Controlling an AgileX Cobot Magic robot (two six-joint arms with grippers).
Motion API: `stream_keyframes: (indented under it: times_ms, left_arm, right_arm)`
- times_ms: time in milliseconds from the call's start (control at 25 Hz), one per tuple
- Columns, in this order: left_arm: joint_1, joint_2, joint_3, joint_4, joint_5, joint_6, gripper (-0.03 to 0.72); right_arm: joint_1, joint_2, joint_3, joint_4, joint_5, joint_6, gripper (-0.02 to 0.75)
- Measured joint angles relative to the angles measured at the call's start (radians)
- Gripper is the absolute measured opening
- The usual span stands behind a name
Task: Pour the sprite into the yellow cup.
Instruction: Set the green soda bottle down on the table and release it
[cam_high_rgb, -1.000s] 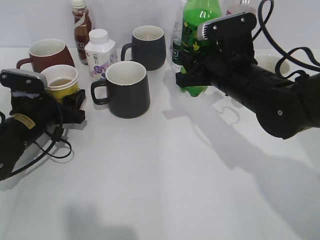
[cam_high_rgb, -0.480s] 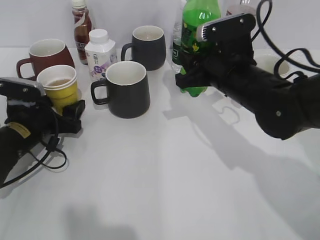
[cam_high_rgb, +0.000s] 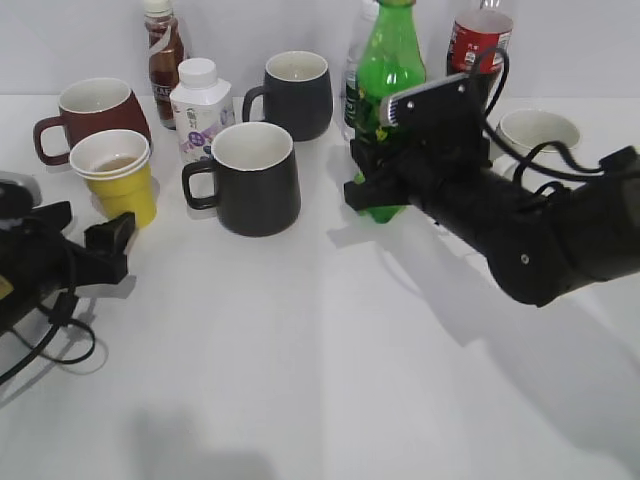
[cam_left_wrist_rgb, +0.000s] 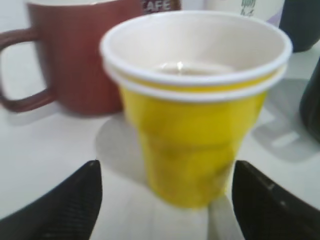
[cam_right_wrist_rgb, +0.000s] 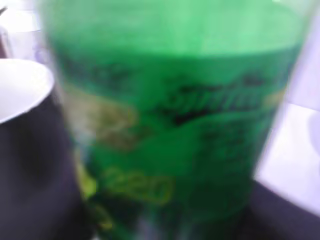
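Note:
The sprite (cam_high_rgb: 388, 68), a tall green bottle with a green cap, stands upright at the back centre. My right gripper (cam_high_rgb: 372, 188) is shut around its lower body. The bottle's label fills the right wrist view (cam_right_wrist_rgb: 170, 115), blurred. The yellow cup (cam_high_rgb: 120, 178) stands on the table at the left with a little liquid inside. In the left wrist view the yellow cup (cam_left_wrist_rgb: 195, 125) is close ahead. My left gripper (cam_high_rgb: 85, 230) is open and empty, just in front of the cup and not touching it. Its two dark fingertips (cam_left_wrist_rgb: 167, 205) show wide apart at the bottom.
A brown-red mug (cam_high_rgb: 95, 108) stands right behind the cup and also shows in the left wrist view (cam_left_wrist_rgb: 75, 60). Two dark mugs (cam_high_rgb: 255, 178) (cam_high_rgb: 297, 92), a white milk bottle (cam_high_rgb: 200, 105), a coffee bottle (cam_high_rgb: 163, 50), a cola bottle (cam_high_rgb: 478, 40) and a white cup (cam_high_rgb: 538, 130) stand around.
My right gripper has lowered the sprite from a raised position to upright on the table. My left gripper has let go of the yellow cup and drawn back toward the near left.

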Motion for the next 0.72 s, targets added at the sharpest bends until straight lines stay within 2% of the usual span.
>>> stream_keyframes:
  times_ms: [160, 240, 440, 600, 720]
  left_arm:
    - [0.0, -0.023, 0.032, 0.028, -0.001, 0.0, 0.616]
    - [0.0, -0.027, 0.046, 0.078, -0.002, -0.007, 0.615]
    - [0.0, -0.085, 0.108, 0.149, 0.0, -0.04, 0.602]
    - [0.0, -0.189, 0.145, 0.22, 0.008, -0.137, 0.572]
    - [0.0, -0.322, 0.146, 0.249, 0.129, -0.206, 0.552]
  right_arm:
    - [0.0, 0.029, -0.001, -0.023, -0.04, 0.039, 0.356]
    - [0.0, 0.029, -0.001, -0.051, -0.041, 0.042, 0.361]
    - [0.0, 0.029, -0.001, -0.036, -0.039, 0.047, 0.561]
    - [0.0, 0.016, -0.002, -0.007, 0.026, 0.047, 0.599]
    - [0.0, -0.026, 0.004, -0.004, 0.115, 0.047, 0.599]
